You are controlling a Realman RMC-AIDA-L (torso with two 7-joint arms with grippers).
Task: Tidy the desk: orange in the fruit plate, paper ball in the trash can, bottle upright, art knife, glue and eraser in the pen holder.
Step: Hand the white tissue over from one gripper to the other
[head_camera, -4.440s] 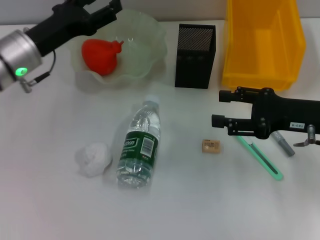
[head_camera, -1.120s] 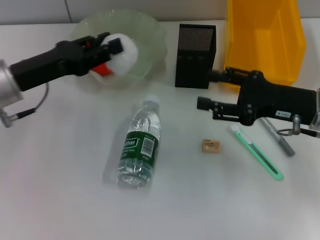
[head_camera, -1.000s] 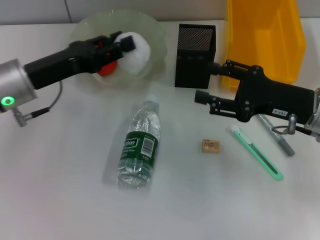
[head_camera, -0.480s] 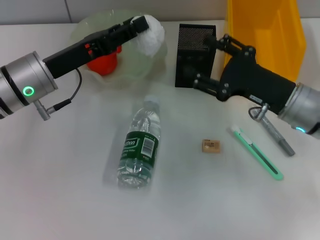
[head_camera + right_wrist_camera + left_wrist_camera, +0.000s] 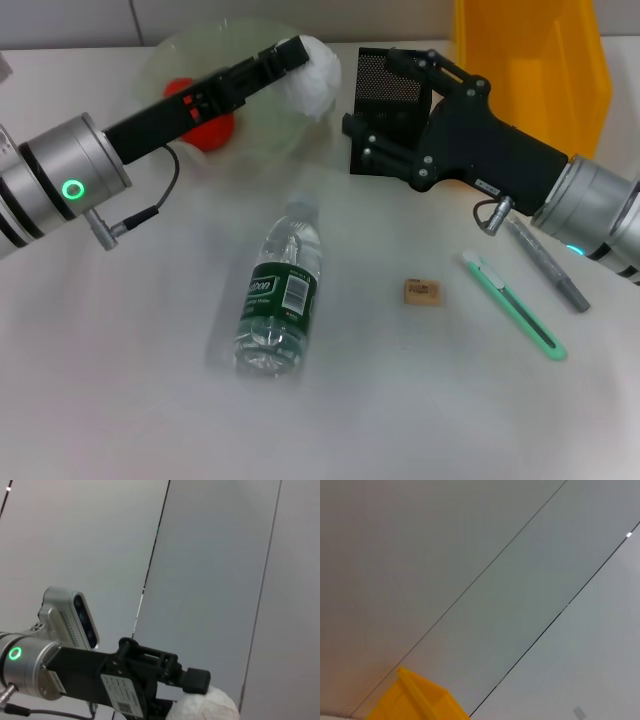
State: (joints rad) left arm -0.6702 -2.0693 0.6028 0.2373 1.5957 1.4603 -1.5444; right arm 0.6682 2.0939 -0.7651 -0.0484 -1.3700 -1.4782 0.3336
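Both arms have swung toward the top centre since a second ago. Lower centre, the bottle [image 5: 277,299] lies flat. Farther up, the right gripper [image 5: 385,115] hovers open before the pen holder [image 5: 378,100]; the left gripper [image 5: 300,55] apparently pinches the paper ball [image 5: 316,80] beside the fruit plate [image 5: 262,125].

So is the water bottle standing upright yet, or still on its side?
Still on its side. The water bottle lies flat on the desk, cap pointing toward the fruit plate, neither gripper near it.
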